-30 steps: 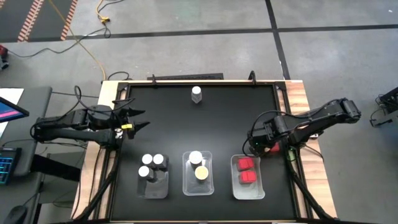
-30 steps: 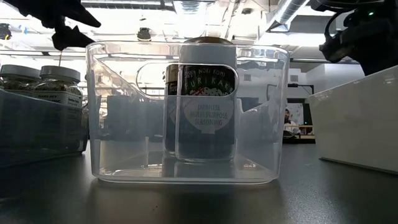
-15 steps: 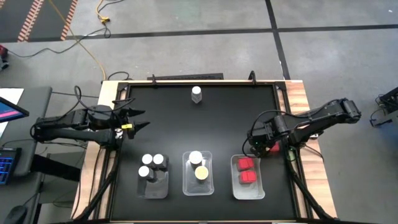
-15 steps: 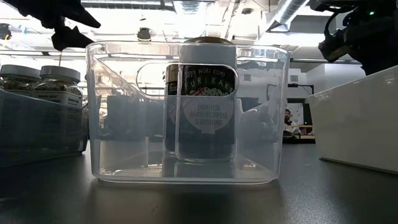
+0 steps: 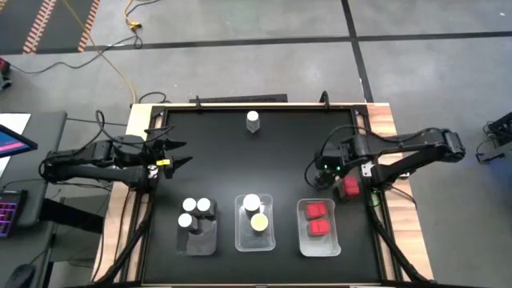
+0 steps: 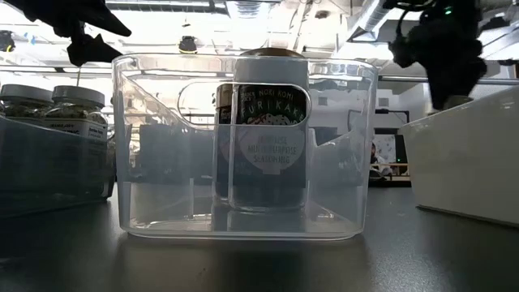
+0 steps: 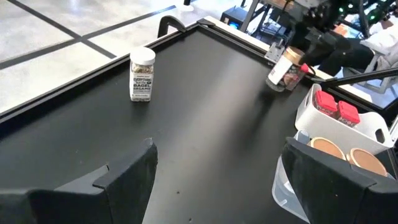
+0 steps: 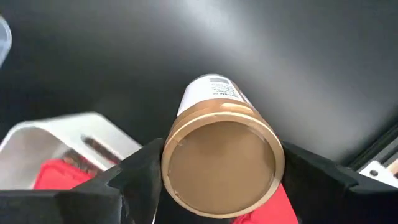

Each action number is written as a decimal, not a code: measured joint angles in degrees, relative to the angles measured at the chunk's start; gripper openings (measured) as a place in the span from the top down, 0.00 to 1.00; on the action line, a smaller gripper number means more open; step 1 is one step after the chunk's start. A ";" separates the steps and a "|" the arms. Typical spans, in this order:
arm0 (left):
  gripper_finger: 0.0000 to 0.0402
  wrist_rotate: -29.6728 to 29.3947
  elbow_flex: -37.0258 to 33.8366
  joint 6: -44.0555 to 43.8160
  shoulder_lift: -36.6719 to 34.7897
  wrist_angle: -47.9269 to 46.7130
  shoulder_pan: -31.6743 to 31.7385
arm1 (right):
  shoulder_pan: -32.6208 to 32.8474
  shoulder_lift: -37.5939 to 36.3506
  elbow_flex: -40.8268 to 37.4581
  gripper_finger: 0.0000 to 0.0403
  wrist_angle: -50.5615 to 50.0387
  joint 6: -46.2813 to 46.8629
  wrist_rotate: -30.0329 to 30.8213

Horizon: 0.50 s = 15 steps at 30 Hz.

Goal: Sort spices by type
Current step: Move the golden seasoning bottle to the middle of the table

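Note:
My right gripper [image 5: 325, 171] hangs over the right part of the black table, shut on a spice jar [image 8: 217, 155] with a round tan lid and a white label. A red-capped jar [image 5: 350, 188] stands just to its right, near the table's right edge. Another jar with a white cap [image 5: 253, 121] stands upright on its base at the far middle. Three trays along the near side hold white-capped jars [image 5: 196, 214], a white and a yellow lid [image 5: 255, 213], and red-capped jars [image 5: 318, 219]. My left gripper [image 5: 174, 152] waits open at the left edge. My right gripper pinches the tan-lidded jar at its top end, one finger [image 8: 134, 177] on each side of the lid's rim [image 8: 168, 163]. The fingers come from above, pointing down. The jar [image 7: 283, 71] hangs below them, tilted, and looks just clear of the table.
The tray with red caps [image 7: 373, 127] lies just on the near side of my right gripper. The table's raised rim [image 5: 364, 120] runs close along the right. Bare black surface [image 5: 256, 160] lies between the far jar and the trays.
My right gripper has moved up and toward the table's left and far side, away from the red-capped jar, which has stayed where it stood. My left arm has kept still.

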 joint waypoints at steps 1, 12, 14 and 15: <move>0.18 0.00 0.00 0.00 -0.02 0.02 0.02 | -0.97 0.03 0.33 0.23 0.38 -0.89 0.02; 0.18 -0.37 0.02 2.17 0.00 0.02 0.01 | -6.23 7.75 8.57 0.23 4.61 -12.02 -0.05; 0.18 -0.81 0.02 2.59 0.00 0.04 0.00 | -6.64 12.24 12.26 0.23 4.44 -14.59 -0.06; 0.18 -0.83 0.02 2.59 0.00 0.03 0.02 | -6.92 14.43 14.25 0.23 4.37 -15.99 -0.08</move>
